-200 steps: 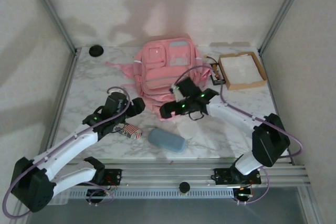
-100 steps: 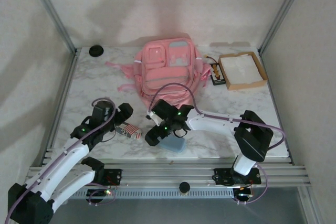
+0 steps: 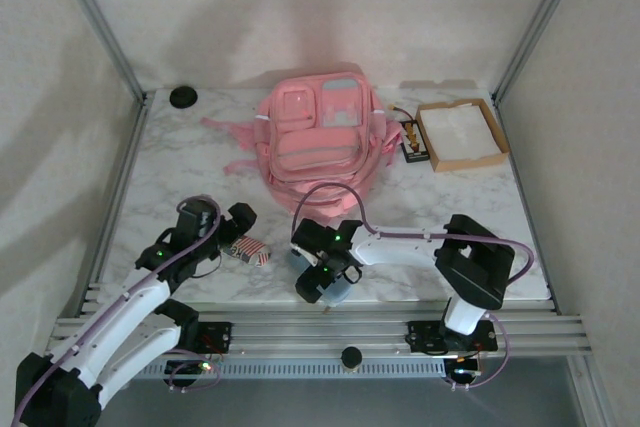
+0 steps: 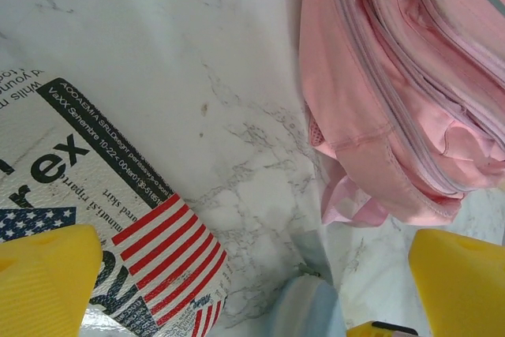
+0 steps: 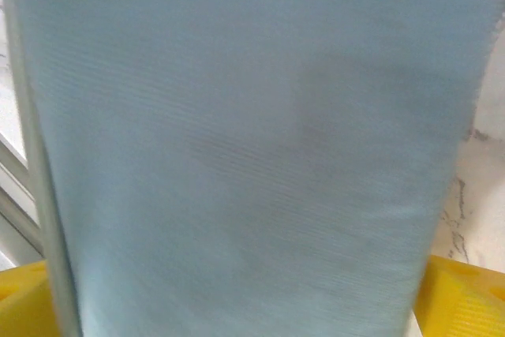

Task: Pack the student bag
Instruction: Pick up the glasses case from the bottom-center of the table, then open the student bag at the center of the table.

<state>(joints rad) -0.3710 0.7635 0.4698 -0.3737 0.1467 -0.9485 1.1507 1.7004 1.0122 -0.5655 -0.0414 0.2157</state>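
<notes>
The student bag (image 3: 318, 137), a pink backpack, lies at the back middle of the marble table, and its lower edge (image 4: 410, 76) shows in the left wrist view. My right gripper (image 3: 320, 279) is low over a blue-grey oval case (image 3: 338, 290) near the front edge. It is open, with the case (image 5: 252, 140) between its yellow fingertips (image 5: 465, 297). My left gripper (image 3: 240, 227) is open beside a flag-printed packet (image 3: 247, 250). The packet (image 4: 95, 219) lies by its left fingertip (image 4: 47, 274), and nothing is held.
A shallow cardboard box (image 3: 460, 134) stands at the back right with a small dark item (image 3: 410, 142) beside it. A black round knob (image 3: 183, 97) sits at the back left corner. Metal rails (image 3: 330, 322) run along the near edge.
My right gripper swung from the bag's front down to the blue-grey case near the front edge. My left arm moved a little nearer the packet and its jaws opened wider.
</notes>
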